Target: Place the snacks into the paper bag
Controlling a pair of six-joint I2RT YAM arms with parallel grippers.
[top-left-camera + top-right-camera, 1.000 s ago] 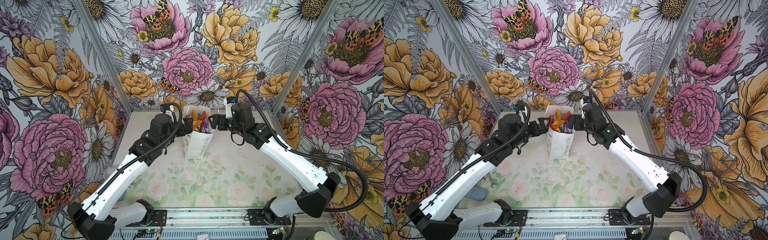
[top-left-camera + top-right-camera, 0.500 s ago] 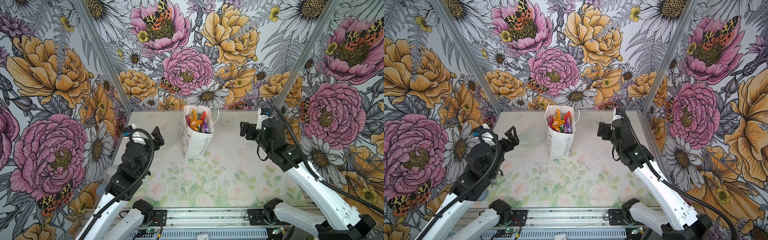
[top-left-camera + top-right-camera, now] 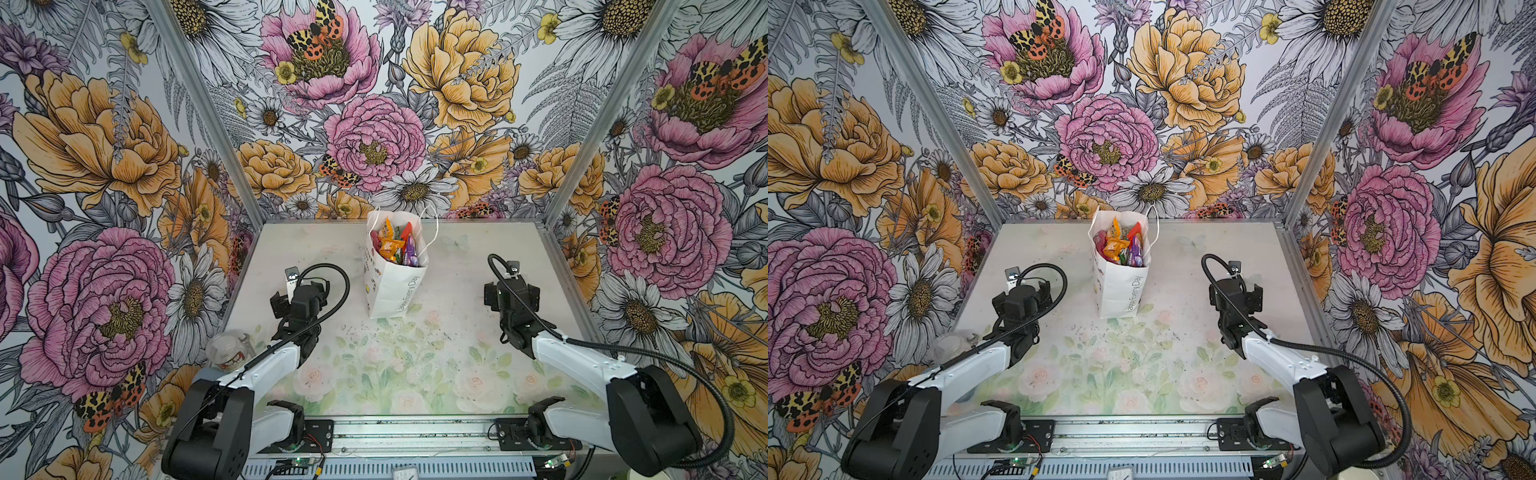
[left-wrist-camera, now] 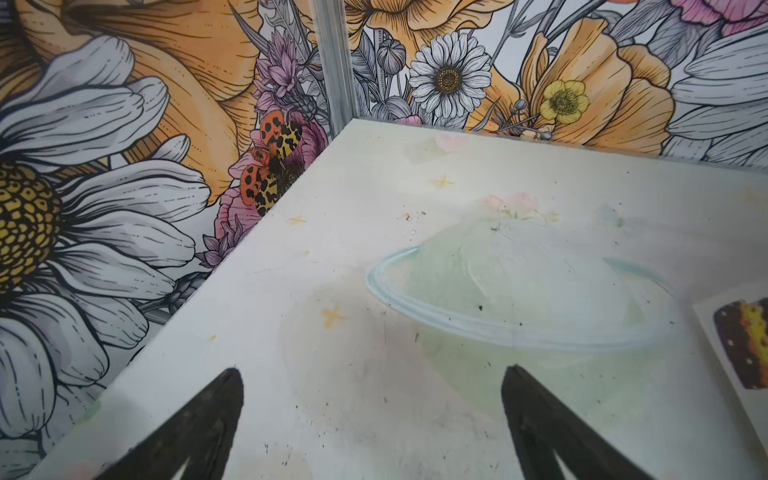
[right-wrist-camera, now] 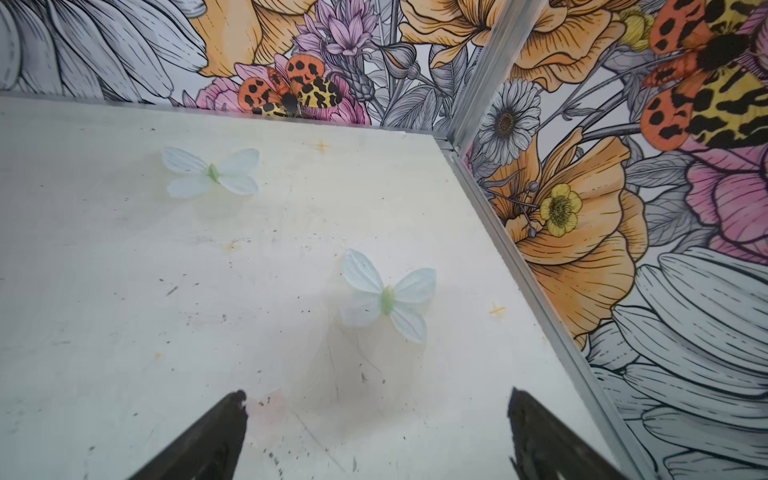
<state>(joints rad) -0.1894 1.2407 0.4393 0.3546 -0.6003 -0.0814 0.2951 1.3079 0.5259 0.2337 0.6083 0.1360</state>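
The white paper bag [image 3: 395, 291] [image 3: 1120, 291] stands upright at the back middle of the table. Several colourful snacks [image 3: 394, 248] [image 3: 1120, 248] fill its open mouth. My left gripper [image 3: 301, 291] [image 3: 1021, 296] hovers to the left of the bag, apart from it. In the left wrist view this gripper [image 4: 372, 370] is open over bare table, and a corner of the bag [image 4: 744, 340] shows at the edge. My right gripper [image 3: 511, 291] [image 3: 1235, 294] hangs to the right of the bag. In the right wrist view it [image 5: 376, 392] is open with nothing between its fingers.
A clear plastic cup [image 3: 228, 353] [image 3: 951, 343] lies at the table's left edge beside my left arm. Flowered walls with metal corner posts [image 3: 569, 174] close in the table on three sides. A rail [image 3: 395, 432] runs along the front.
Both arms have drawn back from the bag's mouth, the left one to the left and the right one to the right. The bag has stayed upright with the snacks inside.
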